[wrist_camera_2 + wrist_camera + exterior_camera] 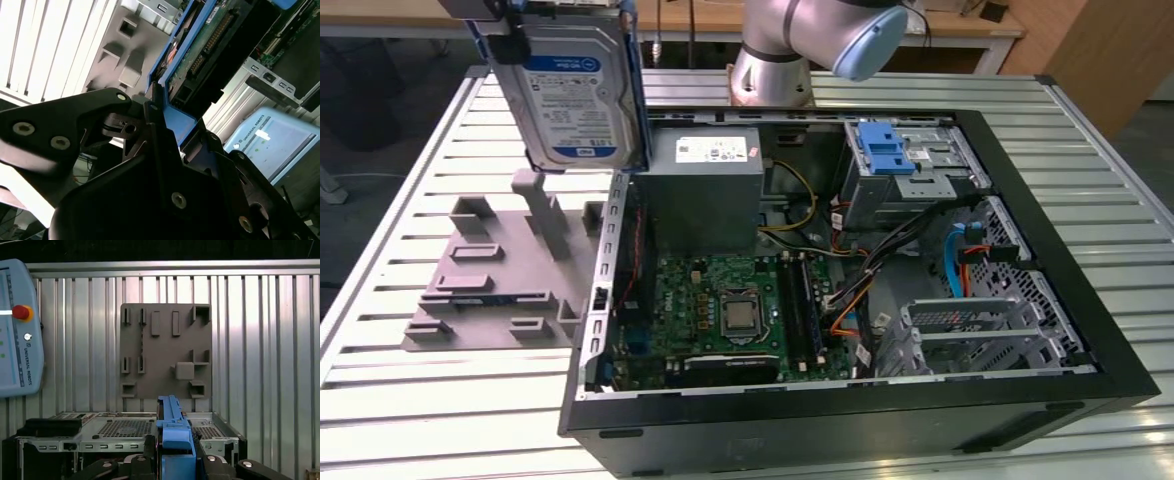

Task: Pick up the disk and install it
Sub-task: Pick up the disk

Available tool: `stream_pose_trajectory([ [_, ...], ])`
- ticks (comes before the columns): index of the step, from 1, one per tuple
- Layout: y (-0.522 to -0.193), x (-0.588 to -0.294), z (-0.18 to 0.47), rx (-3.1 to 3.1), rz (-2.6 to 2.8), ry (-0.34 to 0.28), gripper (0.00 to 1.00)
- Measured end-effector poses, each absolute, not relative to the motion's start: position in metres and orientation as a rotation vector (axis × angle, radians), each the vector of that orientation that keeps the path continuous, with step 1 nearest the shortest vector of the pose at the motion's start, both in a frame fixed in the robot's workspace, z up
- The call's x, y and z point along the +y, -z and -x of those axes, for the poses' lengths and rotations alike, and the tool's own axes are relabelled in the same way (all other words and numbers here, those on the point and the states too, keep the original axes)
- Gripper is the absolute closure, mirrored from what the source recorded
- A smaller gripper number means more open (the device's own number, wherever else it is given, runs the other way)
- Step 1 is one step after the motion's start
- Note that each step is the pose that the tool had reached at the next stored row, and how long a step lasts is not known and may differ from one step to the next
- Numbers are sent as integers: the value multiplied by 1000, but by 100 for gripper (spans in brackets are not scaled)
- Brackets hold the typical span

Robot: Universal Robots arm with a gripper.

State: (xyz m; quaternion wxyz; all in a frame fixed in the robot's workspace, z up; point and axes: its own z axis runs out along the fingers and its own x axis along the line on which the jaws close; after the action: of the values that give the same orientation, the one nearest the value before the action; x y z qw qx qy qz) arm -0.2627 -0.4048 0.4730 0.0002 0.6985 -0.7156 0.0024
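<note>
Above the grey fixture plate (494, 270) on the table (400, 380), beside the open computer case (1067, 330), the hand (175, 452) clamps the upright disk (574, 90) by its blue bracket (172, 425); the disk looks rigid, fairly heavy and shock-sensitive, best held by that frame.

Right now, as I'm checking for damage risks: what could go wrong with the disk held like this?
1. The gripper grips the disk by its blue bracket, upright above the grey fixture; it might slip or tilt.
2. Its lower edge hangs close to the case wall and could catch there.
3. Loose cables lie by the drive bay and may snag.
</note>
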Motion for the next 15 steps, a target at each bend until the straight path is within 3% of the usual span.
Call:
stream_pose_trajectory([
  [15,-473,-412,232,-2246,-2192,-3,64],
])
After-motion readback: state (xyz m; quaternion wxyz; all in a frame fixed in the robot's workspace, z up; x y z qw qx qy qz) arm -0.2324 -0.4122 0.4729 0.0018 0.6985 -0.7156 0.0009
